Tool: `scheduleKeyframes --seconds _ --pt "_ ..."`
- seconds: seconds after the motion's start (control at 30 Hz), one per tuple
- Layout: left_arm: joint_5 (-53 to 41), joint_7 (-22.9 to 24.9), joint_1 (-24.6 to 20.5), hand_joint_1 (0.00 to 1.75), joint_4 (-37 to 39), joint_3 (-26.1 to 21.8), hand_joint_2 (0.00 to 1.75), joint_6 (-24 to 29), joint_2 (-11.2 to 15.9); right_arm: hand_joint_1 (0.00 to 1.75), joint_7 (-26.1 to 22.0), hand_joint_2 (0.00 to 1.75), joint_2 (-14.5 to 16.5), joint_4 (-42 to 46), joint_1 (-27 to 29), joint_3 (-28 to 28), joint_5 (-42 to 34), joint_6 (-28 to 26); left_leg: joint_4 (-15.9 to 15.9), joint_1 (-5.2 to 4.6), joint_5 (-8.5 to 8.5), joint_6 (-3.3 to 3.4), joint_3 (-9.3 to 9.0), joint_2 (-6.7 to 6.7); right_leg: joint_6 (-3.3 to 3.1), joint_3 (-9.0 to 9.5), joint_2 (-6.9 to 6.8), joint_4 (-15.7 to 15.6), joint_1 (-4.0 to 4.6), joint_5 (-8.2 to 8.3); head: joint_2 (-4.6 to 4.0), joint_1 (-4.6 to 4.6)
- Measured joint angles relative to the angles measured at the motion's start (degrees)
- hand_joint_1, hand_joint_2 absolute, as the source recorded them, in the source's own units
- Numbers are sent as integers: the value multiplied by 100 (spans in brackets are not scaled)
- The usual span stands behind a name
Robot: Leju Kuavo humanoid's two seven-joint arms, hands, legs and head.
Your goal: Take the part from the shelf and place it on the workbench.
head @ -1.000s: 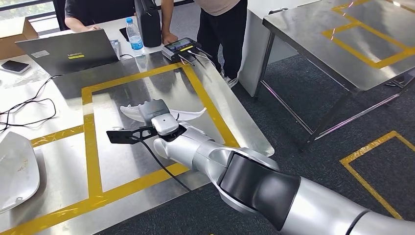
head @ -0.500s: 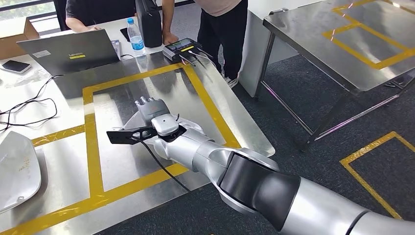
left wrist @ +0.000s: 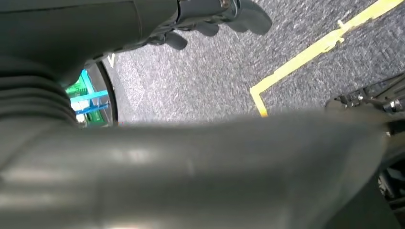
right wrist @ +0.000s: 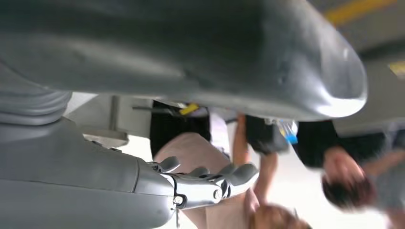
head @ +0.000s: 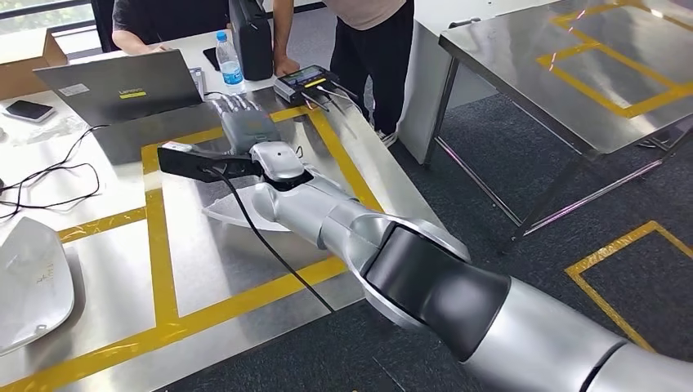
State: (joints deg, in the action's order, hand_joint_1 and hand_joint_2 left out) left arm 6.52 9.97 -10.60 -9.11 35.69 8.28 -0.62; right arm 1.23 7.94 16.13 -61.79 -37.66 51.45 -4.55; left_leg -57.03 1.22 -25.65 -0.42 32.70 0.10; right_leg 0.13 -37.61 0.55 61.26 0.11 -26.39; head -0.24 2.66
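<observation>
The white part (head: 237, 214) lies flat on the steel worktop (head: 106, 269), inside the rectangle of yellow tape (head: 159, 245). Much of it is hidden under the right forearm; its pale edge shows to the left of the arm.

The right robot hand (head: 243, 124) is past the part, on the far side of it, and is raised over the far yellow line of the rectangle. It is apart from the part and holds nothing. Its fingers (head: 233, 102) are spread and stretched toward the far end of the worktop. In the right wrist view the same right robot hand (right wrist: 191, 183) has straight fingers with nothing between them.

The left robot hand (left wrist: 210, 19) hangs over grey carpet beside a yellow floor line. Its fingers are stretched out, and nothing is in them.

Beyond the right hand, at the far end of the worktop, stand a laptop (head: 122, 86), a water bottle (head: 230, 59) and a small black device (head: 306, 82). Two people (head: 368, 33) stand close behind these. A second white moulded piece (head: 33, 282) lies at the near left of the worktop, outside the tape.
</observation>
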Motion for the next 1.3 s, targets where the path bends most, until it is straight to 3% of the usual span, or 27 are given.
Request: scheduleKeyframes --seconds 0.07,0.13,0.17,0.2,0.27,0.33,0.4,0.47,0.5,0.6,0.63,0.67,0.7,0.8,0.83,0.9,0.97,1.0,1.03,1.1,1.13,1.17,1.2,1.23,1.3 --pt "26 -8 20 0 3 0 0 0 -6 0 -242 0 -16 102 -198 157 -145 -287 17 31 29 21 11 24 57 -297 -9 699 -39 -386 0 27" --pt "48 -14 47 0 9 0 0 0 -9 0 -399 0 -29 221 -380 317 -236 -428 -10 57 29 10 32 39 118 -524 -16 1296 -98 -586 0 37" --pt "56 -16 56 0 11 0 0 0 -15 0 -440 0 -36 278 -453 385 -260 -450 -31 80 25 -9 41 41 152 -499 -22 1304 -131 -534 0 39" --pt "65 -16 60 0 13 0 0 0 -22 0 -479 0 -42 335 -511 442 -278 -477 -60 110 17 -39 51 37 189 -360 -29 1071 -165 -388 0 43" --pt "76 -24 62 0 15 -1 0 0 -26 0 -607 0 -55 483 -597 547 -329 -615 -149 153 -13 -151 98 26 264 45 -30 313 -218 -113 0 66" --pt "84 -43 60 0 16 -2 0 0 -22 0 -741 0 -59 722 -647 646 -374 -745 -223 150 -22 -274 160 13 218 221 5 -68 -226 -37 0 90" --pt "89 -62 68 0 16 -2 0 0 -26 0 -782 0 -74 1030 -656 745 -374 -756 -208 148 22 -371 187 4 86 170 30 -40 -204 -23 0 95" --pt "92 -63 83 0 18 -2 0 0 -30 0 -767 0 -93 1357 -649 824 -327 -732 -247 163 -37 -425 235 5 -28 124 21 -51 -200 34 0 89" --pt "96 -59 88 0 18 -2 0 0 -32 0 -755 0 -96 1522 -644 854 -292 -723 -408 159 -178 -426 307 6 -83 99 16 -66 -200 70 0 86" --pt "113 -54 96 0 19 -2 0 0 -33 0 -708 0 -118 1964 -570 916 -203 -700 -1436 107 -815 -378 675 7 -186 -3 12 -81 -149 169 0 85" --pt "115 -53 100 0 20 -2 0 0 -31 0 -695 0 -132 2088 -518 925 -184 -693 -1700 83 -932 -353 741 7 -203 -48 11 -80 -119 206 0 86" --pt "116 -51 105 0 21 -2 0 0 -30 0 -686 0 -146 2206 -463 936 -167 -685 -1773 57 -956 -316 713 6 -215 -97 13 -79 -89 248 0 87" --pt "117 -49 108 0 21 -2 0 0 -28 0 -677 0 -159 2319 -416 955 -150 -676 -1617 26 -889 -265 572 6 -221 -149 15 -79 -61 294 0 88" --pt "116 -49 95 0 20 -2 0 -3 -16 0 -649 0 -200 2630 -343 1037 -111 -640 -551 -87 -597 -86 -87 9 -198 -269 19 -87 -11 439 0 100" --pt "113 -52 87 0 18 -2 0 -5 -13 0 -642 0 -215 2711 -330 1058 -101 -630 -354 -118 -548 -48 -181 11 -168 -281 14 -100 -9 482 0 104" --pt "103 -54 78 0 14 -2 0 -11 -11 0 -635 0 -239 2828 -306 1095 -85 -610 -272 -158 -457 1 -160 12 -91 -277 0 -156 -21 573 0 107" --pt "93 -52 77 0 16 -2 0 -8 -15 0 -621 0 -263 2898 -288 1135 -60 -576 -227 -133 -318 60 -112 21 -25 -314 -7 -179 -26 586 0 93" --pt "90 -53 75 0 17 -2 0 -5 -15 0 -610 0 -277 2924 -282 1160 -46 -555 -196 -112 -231 94 -70 33 4 -376 -9 -83 -27 448 0 96" --pt "87 -53 72 0 17 -2 0 -2 -17 0 -602 0 -292 2943 -278 1185 -29 -538 -171 -92 -145 120 -12 46 33 -469 -12 138 -33 207 0 99" --pt "83 -55 71 0 16 -2 0 1 -16 0 -595 0 -314 2967 -252 1221 0 -519 -163 -89 -4 148 147 62 91 -679 -20 871 -58 -369 0 116" --pt "83 -55 73 0 16 -2 0 0 -19 0 -595 0 -322 2972 -223 1236 16 -517 -168 -86 58 144 231 66 116 -733 -22 1213 -69 -530 0 117" --pt "82 -55 74 0 16 -2 0 0 -21 0 -595 0 -327 2981 -185 1254 34 -514 -173 -81 118 136 313 71 136 -710 -23 1412 -78 -567 0 118" --pt "82 -55 75 0 16 -2 0 0 -22 0 -595 0 -329 2997 -149 1276 50 -513 -182 -74 175 125 394 74 149 -590 -26 1416 -88 -499 0 120" --pt "82 -54 74 0 16 -2 0 0 -24 0 -595 0 -331 3019 -124 1300 66 -511 -195 -66 229 107 473 75 157 -356 -29 1206 -97 -382 0 124" --pt "82 -49 72 0 15 -2 0 0 -26 0 -596 0 -333 3092 -107 1343 83 -510 -236 -58 326 48 607 70 140 267 -35 441 -100 -302 0 146"
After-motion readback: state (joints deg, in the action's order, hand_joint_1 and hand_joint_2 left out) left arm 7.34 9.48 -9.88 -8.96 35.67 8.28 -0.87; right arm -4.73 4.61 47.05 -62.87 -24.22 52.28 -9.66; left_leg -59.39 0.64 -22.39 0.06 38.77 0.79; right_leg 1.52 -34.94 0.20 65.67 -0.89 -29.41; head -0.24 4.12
